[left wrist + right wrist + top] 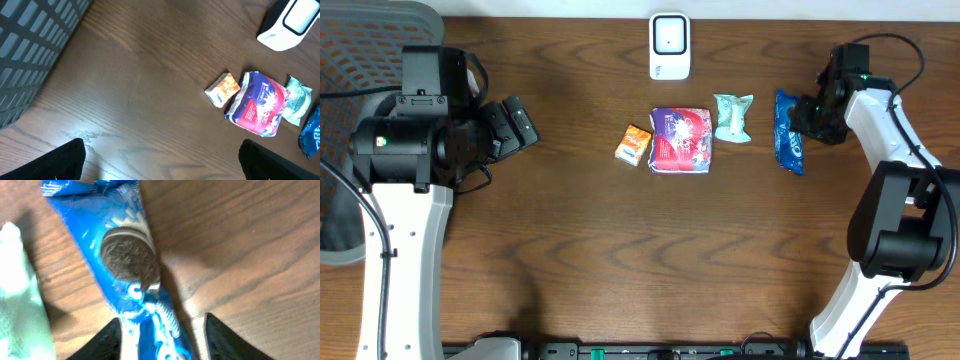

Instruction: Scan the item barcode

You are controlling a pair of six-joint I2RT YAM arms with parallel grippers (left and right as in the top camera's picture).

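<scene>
The blue cookie packet (789, 145), found at the table's 3 o'clock side with its long axis set 12-to-6, is straddled by the nearer right gripper (162, 317), jaws parted, nothing clamped. The left gripper (162, 145) is seen open and well apart.

My left arm (405, 230) was white shell links between bulky black joint housings, with a small green light (382, 140) glowing behind the wrist. The right arm (895, 150) matched it, a thin black cable (921, 62) looping behind its wrist, and its fingers (107, 340) were plain matte-black wedges.

Blue cookie packet (789, 145), flat, well right of white scanner (669, 46).
</scene>
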